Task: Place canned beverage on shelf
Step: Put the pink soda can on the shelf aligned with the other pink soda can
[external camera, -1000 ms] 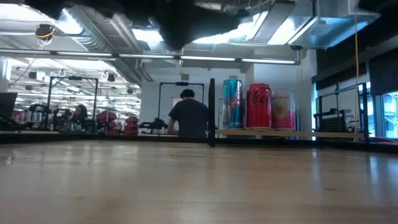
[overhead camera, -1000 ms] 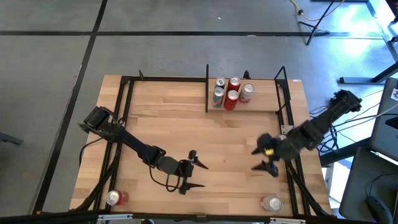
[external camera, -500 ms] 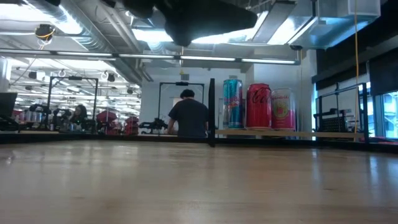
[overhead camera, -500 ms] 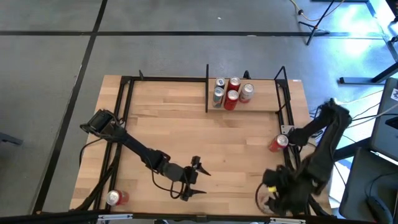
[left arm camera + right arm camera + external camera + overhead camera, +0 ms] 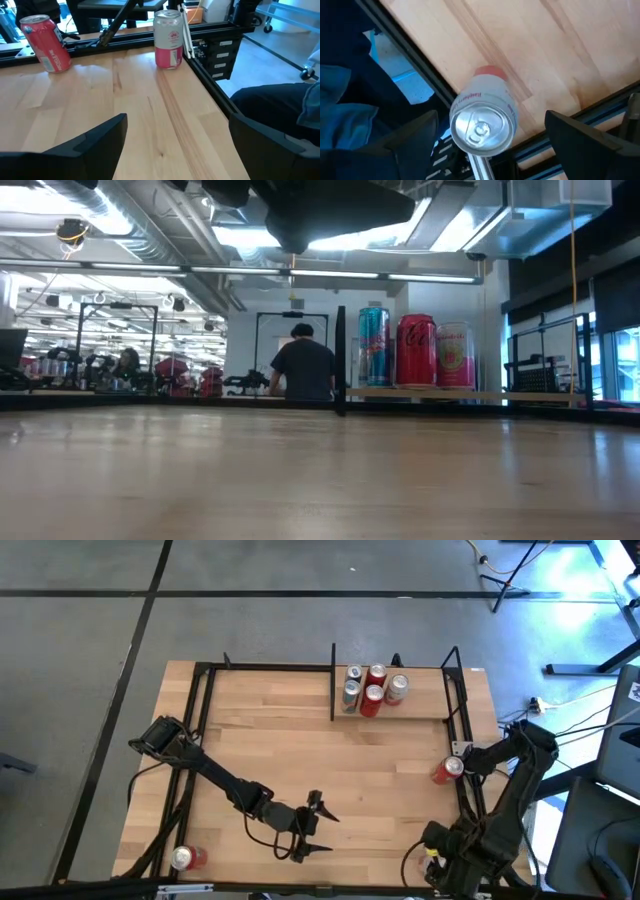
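From above, the right gripper (image 5: pixel 432 852) hangs over the table's near right corner, its arm folded back along the right edge, and it covers whatever stands beneath it. The right wrist view shows what is there: a pink-and-white can (image 5: pixel 482 122) standing upright at the table's edge, seen top-down between the two dark fingers (image 5: pixel 585 135), which are spread wide on either side of it without touching. The left wrist view picks out the same can (image 5: pixel 168 39) from across the table, upright beside the black frame rail, with a red can (image 5: pixel 47 43) well apart from it; the high view places that red can (image 5: pixel 447 770) at the right edge of the table. The left gripper (image 5: pixel 312 828) waits low over the near middle of the table with its fingers parted and nothing between them. Another can (image 5: pixel 186 858) stands at the near left corner, visible only from above. The shelf (image 5: pixel 425 705) sits at the far side, right of centre, holding five cans (image 5: pixel 372 690) bunched at its left end; the low view shows only three of them (image 5: pixel 415 352) in a row on the plank (image 5: pixel 500 394), and a person (image 5: pixel 305 365) in the room behind.
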Available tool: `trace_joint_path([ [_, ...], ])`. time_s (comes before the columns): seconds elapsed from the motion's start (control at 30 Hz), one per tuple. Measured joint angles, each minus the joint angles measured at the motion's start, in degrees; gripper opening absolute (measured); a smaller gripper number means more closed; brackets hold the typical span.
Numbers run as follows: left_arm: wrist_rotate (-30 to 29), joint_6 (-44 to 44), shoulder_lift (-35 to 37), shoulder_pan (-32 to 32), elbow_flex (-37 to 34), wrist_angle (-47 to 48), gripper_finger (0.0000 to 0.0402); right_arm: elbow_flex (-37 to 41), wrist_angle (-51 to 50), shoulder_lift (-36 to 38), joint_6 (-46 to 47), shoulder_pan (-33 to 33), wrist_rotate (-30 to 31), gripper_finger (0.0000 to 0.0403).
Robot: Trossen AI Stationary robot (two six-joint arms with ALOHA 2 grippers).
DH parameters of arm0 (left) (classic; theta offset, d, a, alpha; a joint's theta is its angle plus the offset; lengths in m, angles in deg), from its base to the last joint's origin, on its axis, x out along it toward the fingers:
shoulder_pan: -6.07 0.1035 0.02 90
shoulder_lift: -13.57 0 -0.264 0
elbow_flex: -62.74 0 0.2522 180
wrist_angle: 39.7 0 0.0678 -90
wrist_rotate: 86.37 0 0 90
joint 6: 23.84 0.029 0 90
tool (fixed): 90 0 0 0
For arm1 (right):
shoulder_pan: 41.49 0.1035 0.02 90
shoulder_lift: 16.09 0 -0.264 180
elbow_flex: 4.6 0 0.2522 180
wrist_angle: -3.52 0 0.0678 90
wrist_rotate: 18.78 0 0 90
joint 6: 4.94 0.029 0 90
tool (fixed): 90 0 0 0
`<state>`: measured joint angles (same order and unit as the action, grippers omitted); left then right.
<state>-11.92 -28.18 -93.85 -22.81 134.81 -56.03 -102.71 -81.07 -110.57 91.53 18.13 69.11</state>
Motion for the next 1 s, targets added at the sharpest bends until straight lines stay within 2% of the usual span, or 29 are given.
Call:
trace_joint_path([
  [0.37,-0.02,0.01,0.0,0.11,0.0,0.02,0.0338,-0.02,0.91,-6.62,0.31,0.04,-6.54,0.0351],
  [0.5,0.0,0.02,0.0,0.11,0.0,0.02,0.0338,-0.02,1.95,-8.55,-1.81,0.03,-7.31,0.0351],
  [0.63,-0.02,0.02,0.0,0.11,0.0,0.04,0.0338,-0.02,1.84,-10.19,-4.46,0.0,-10.97,0.0337],
  [0.8,-0.02,0.02,0.0,0.11,0.0,0.04,0.0338,-0.04,1.69,-10.8,-13.16,-0.48,-9.84,0.0253],
  [0.9,-0.02,0.02,0.0,0.11,-0.01,0.09,0.0338,-0.6,1.33,-10.77,-23.02,-1.3,-6.79,0.025],
  [1.0,-0.02,0.02,0.02,-0.07,-0.02,0.43,0.0338,-1.98,1.54,-10.91,-36.06,-3.7,-0.89,0.025],
])
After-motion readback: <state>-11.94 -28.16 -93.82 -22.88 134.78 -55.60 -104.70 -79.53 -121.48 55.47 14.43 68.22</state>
